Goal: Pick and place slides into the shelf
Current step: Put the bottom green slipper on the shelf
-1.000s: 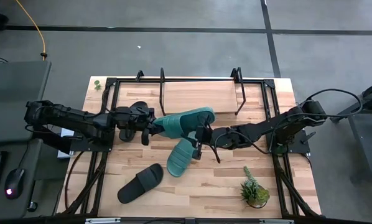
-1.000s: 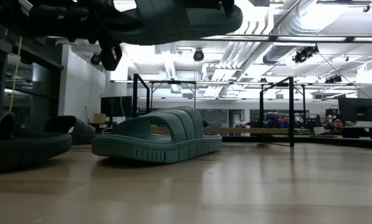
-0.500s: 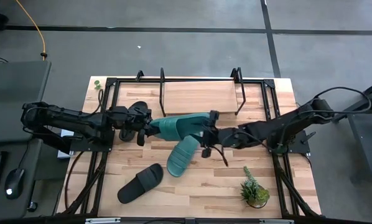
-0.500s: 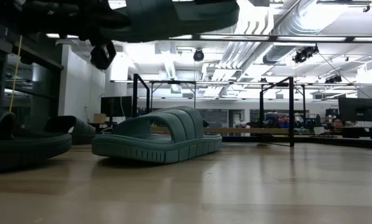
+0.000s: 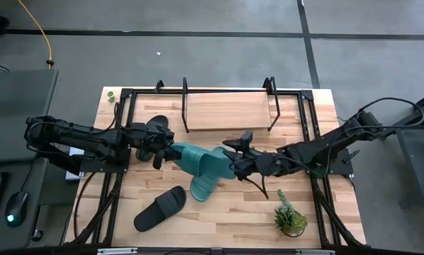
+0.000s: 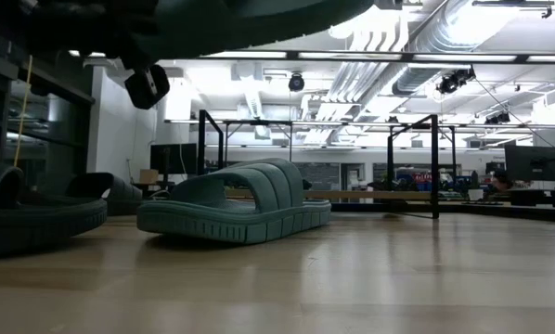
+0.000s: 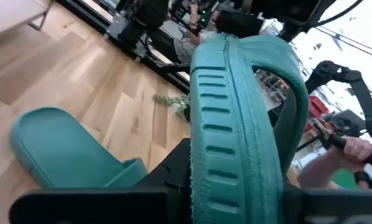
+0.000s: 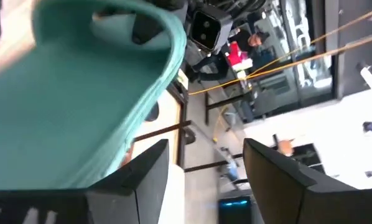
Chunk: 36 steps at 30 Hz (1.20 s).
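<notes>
My left gripper [image 5: 168, 151] is shut on one teal slide [image 5: 201, 160] and keeps it in the air over the table's middle, roughly level, sole down. My right gripper [image 5: 237, 157] stands open at the slide's other end; the slide [image 8: 80, 81] lies beside one finger, and I cannot tell whether they touch. A second teal slide [image 5: 202, 187] rests sole down on the table, below the lifted one. One black slide [image 5: 160, 207] lies toward the near left, another [image 5: 152, 125] by the shelf's left posts. The shelf [image 5: 226, 110] stands at the far edge. My left gripper pinches the teal slide's end nearest the table's left [image 7: 229, 186] between its two fingers, across the sole's thickness. The fingers come nearly level from the table's left. The slide sticks out beyond them roughly flat, lifted clear, its free end slanting toward the near right.
A potted plant [image 5: 291, 217] stands at the near right, a small green one [image 5: 110, 94] at the far left corner. Black frame tubes [image 5: 124, 134] run along both sides of the table. Bare wood lies between the black slide and the plant.
The lifted teal slide has turned about my left gripper: its free end, which pointed toward the shelf, has swung round toward the near right, and the slide is still roughly sole down. My right gripper has rolled over and shifted a little toward the table's right.
</notes>
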Available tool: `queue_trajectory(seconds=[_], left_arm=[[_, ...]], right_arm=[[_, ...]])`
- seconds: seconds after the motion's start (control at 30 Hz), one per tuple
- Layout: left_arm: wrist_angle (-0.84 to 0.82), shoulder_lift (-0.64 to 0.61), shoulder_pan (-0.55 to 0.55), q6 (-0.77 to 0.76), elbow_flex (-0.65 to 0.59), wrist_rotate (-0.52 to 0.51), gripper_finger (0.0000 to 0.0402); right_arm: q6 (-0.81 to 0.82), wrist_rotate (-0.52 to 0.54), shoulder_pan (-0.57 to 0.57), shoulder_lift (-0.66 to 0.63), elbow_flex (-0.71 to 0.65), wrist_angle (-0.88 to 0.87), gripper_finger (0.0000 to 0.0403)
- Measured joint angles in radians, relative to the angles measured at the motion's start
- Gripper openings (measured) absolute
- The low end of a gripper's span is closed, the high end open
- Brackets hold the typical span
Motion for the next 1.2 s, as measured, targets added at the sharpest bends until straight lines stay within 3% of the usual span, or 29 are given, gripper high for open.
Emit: queue_trajectory(seconds=[0.23, 0.47, 0.67, 0.93, 1.2], left_arm=[[-0.023, 0.0, 0.001, -0.032, 0.022, 0.038, 0.0052], [-0.086, -0.001, 0.003, -0.038, 0.028, 0.012, 0.0056], [-0.093, 0.0, 0.002, -0.038, 0.028, -0.006, 0.0057], [-0.102, 0.002, 0.002, -0.028, 0.028, -0.007, 0.0058], [-0.084, 0.001, 0.002, -0.025, 0.028, -0.001, 0.0058]], right_arm=[[-0.23, -0.027, 0.003, 0.062, 0.0, 0.079, 0.0197], [-0.379, 0.007, 0.002, 0.073, 0.003, 0.199, 0.0197], [-0.339, 0.001, 0.007, 0.09, 0.078, 0.119, 0.0197], [-0.326, 0.074, 0.083, 0.128, 0.205, 0.057, 0.0197], [-0.219, 0.051, 0.088, 0.162, 0.219, -0.024, 0.0197]])
